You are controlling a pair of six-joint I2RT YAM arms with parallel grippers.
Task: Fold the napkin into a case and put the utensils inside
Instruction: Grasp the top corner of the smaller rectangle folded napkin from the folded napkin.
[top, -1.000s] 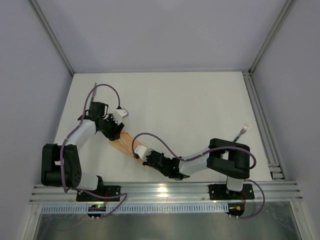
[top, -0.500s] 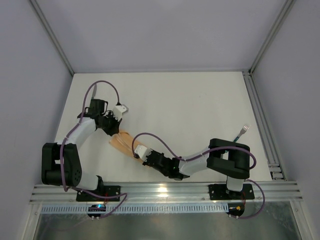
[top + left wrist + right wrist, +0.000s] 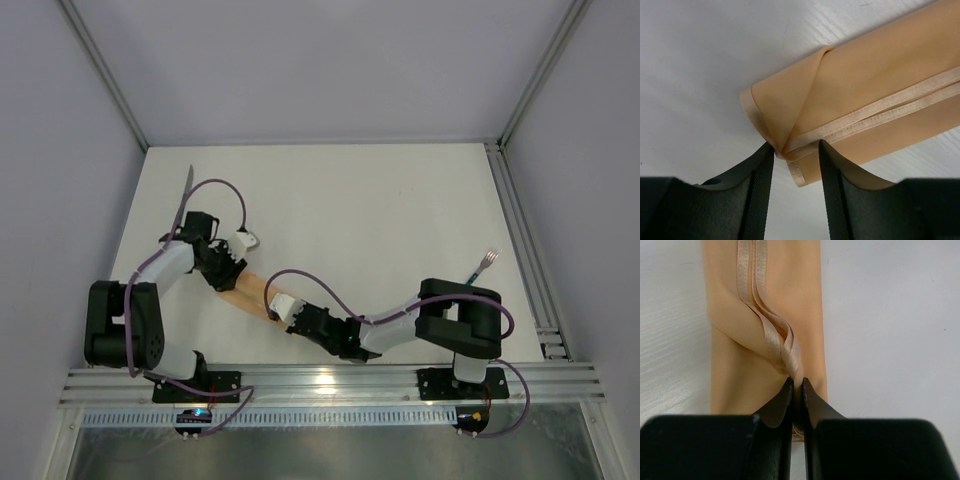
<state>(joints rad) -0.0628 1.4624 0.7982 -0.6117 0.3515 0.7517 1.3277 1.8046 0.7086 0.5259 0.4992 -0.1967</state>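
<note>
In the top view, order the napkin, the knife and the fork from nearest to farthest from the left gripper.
1. the napkin, right at the left gripper
2. the knife, beyond it, far left
3. the fork, across on the right side

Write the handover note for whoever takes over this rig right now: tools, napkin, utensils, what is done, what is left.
Left tool: open, fingers straddling one end corner of the napkin, not clamped.
Right tool: shut on the napkin's hemmed edges near its other end.
Napkin: folded into a narrow strip, lying on the table between the two tools.
Utensils: fork at the table's right side, knife near its left edge; both outside the cloth.
Done: folding to a strip.
Left: finish the case, put both utensils in.
</note>
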